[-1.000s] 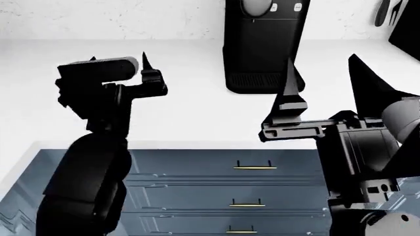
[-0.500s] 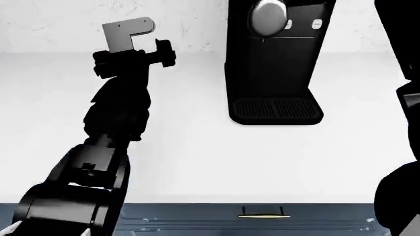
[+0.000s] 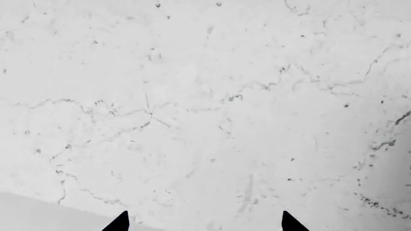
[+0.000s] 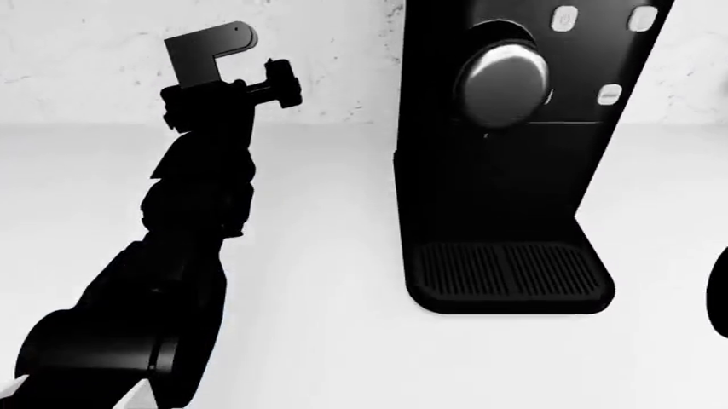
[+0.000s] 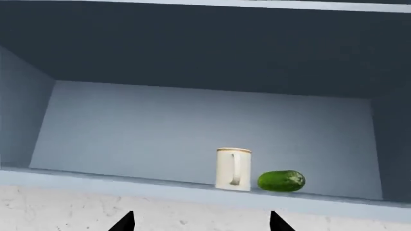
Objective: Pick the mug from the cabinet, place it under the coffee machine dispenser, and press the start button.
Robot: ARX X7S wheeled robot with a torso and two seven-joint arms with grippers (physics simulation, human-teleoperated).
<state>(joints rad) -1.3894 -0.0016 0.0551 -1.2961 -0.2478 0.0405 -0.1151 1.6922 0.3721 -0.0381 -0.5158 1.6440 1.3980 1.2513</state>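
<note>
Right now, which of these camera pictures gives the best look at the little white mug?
The right wrist view: the mug stands upright on the open cabinet shelf, handle facing the camera, beside a cucumber. The head view shows only the coffee machine and the left arm; the left wrist view shows only a marbled surface. Neither shows the mug.

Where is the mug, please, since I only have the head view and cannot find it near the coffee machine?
Observer: The mug stands upright on the shelf of an open blue cabinet, seen only in the right wrist view.
Operator: Is anything close to it?
Observer: A green cucumber lies right beside it; whether they touch, I cannot tell.
Operator: Is the right gripper ready to take it?
Observer: The right gripper faces the shelf with its fingers spread and nothing between them.
Operator: And the left gripper?
Observer: The left gripper is open too, pointed at bare marbled wall.
</note>
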